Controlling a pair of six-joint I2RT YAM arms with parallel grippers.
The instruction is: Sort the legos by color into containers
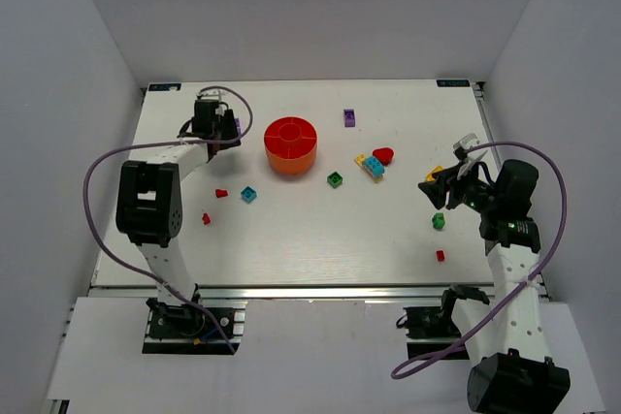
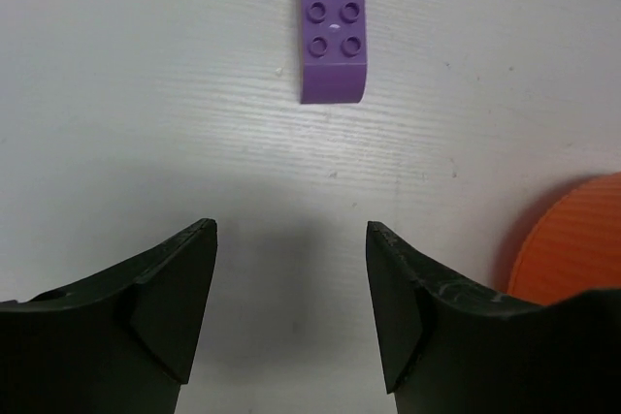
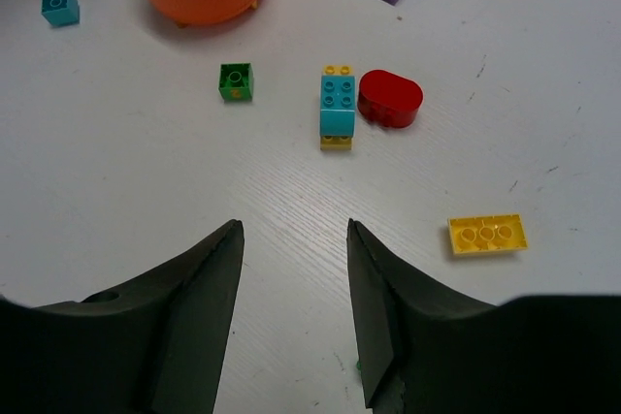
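Legos (image 3: 337,104) lie loose around bowl (image 1: 289,164); left hand (image 2: 291,239) and right hand (image 3: 293,239) both gape empty.

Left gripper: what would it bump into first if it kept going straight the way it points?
Probably the purple brick, lying straight ahead of the left gripper; nothing shows between them.

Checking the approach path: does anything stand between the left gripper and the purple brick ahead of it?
Nothing visible. Only bare table lies between the open left gripper and the purple brick; the orange bowl sits off to the side.
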